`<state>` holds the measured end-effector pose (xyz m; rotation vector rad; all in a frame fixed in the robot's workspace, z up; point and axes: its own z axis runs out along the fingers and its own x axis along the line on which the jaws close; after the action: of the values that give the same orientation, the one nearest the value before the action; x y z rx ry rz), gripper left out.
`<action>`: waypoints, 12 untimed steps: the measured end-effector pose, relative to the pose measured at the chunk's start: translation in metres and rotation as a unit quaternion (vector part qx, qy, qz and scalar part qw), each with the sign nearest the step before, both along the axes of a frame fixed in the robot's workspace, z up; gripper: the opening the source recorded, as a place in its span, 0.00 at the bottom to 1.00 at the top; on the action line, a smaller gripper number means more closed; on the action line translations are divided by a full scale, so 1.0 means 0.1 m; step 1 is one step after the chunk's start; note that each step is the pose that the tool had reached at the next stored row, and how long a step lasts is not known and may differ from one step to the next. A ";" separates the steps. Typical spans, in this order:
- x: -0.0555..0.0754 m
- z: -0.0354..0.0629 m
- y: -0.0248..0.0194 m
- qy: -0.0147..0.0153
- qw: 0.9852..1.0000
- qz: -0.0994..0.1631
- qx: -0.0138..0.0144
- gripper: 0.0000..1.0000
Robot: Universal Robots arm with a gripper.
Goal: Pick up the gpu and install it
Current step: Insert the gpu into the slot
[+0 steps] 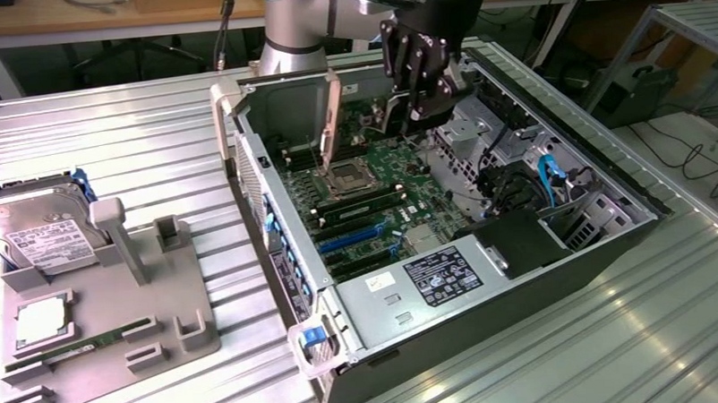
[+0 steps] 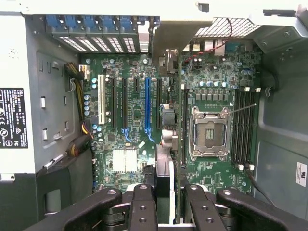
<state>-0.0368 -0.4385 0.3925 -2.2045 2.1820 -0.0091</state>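
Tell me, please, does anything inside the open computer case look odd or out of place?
Nothing looks damaged or spilled. The CPU socket is empty, and the gripper holds the gpu edge-on above the motherboard, not seated in a slot.

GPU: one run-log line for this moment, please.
gripper shut on gpu | gpu held edge-on over motherboard | computer case open

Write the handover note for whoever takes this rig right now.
Gripper: the black gripper has its jaws shut on the gpu, a thin green circuit-board card seen edge-on between them.
Where: the card hangs inside the open black and silver computer case, over the green motherboard, near the long blue expansion slot.
Done: the card is picked up and brought to the case.
Left: it is not seated in a slot; it hangs above the board.
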 end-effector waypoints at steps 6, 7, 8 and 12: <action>0.00 -0.028 0.000 0.000 1.000 -0.001 0.000 0.28; 0.00 -0.033 0.000 0.000 1.000 -0.002 0.000 0.28; 0.00 -0.038 0.000 0.000 1.000 -0.002 0.000 0.28; 0.00 -0.049 0.000 0.000 1.000 -0.003 0.000 0.28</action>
<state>-0.0368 -0.4385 0.3876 -2.1987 2.1880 -0.0094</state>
